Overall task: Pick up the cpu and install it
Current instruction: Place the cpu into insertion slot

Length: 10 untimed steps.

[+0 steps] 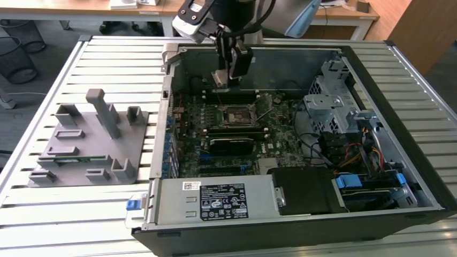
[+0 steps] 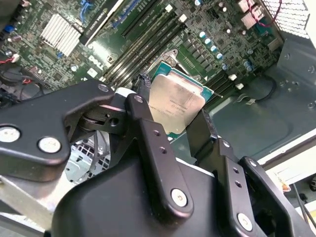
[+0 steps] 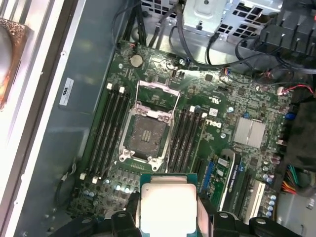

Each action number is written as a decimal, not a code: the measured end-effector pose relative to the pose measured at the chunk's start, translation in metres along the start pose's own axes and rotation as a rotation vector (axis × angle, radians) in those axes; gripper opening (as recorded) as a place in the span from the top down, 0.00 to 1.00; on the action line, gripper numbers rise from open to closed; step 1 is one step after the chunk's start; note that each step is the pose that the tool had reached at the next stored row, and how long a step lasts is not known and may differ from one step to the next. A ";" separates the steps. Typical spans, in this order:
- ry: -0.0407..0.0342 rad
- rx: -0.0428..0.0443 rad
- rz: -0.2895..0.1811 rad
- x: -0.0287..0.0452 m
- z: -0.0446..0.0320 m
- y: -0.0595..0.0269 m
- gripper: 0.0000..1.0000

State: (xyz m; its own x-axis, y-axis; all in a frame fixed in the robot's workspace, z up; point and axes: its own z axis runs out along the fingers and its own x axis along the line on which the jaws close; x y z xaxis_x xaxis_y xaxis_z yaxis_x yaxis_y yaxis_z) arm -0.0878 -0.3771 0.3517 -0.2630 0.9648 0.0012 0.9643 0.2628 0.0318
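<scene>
Where the slatted white table bears the lot, we list by size.

- Open black computer case: it lies on its side on the table, with its interior facing up.
- Grey parts fixture: it stands on the table just beside the case, toward the exterior view's left.
- Green motherboard: we see it flat on the case floor, with rows of memory slots on either side of the socket.
- Processor socket: its load frame is swung back and its contact field is bare.
- Gripper: we record it closed on the cpu, with black fingers pressing two opposite edges.
- Cpu: its silvery top faces the wrist cameras. It is held in the air above the motherboard, near the socket but clear of it and not seated.
</scene>
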 end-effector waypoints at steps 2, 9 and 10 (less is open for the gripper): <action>-0.0006 -0.0001 0.022 0.0000 0.0020 0.0000 0.46; -0.0046 -0.0001 0.144 0.0001 0.0090 -0.0002 0.46; -0.0051 0.0001 0.153 0.0005 0.0094 -0.0001 0.46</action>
State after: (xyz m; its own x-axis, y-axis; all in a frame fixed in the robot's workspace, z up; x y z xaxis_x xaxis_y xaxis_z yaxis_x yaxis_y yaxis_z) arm -0.0878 -0.3765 0.3423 -0.1125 0.9936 0.0010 0.9932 0.1124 0.0315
